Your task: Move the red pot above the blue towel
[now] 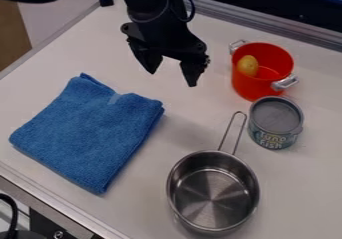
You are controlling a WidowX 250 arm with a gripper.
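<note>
Red pot (242, 86) | right of hand (172, 77) in view | apart

1. A white, smooth-topped table (300, 183) with metal edging along its far side and its near left side.
2. A blue cloth towel (87, 133), folded into a thick, roughly square pad, lies flat on the left part of the view.
3. A round, bright red pot (243, 86) with two silver-grey side handles stands upright at the upper right, well apart from the towel.
4. A grey-topped cylindrical can (275, 116) with a printed label stands upright on the near side of the pot; whether they touch is unclear.
5. A shiny round metal saucepan (212, 193) sits upright nearest the camera, its long wire handle pointing away, the looped end near the can.
</note>
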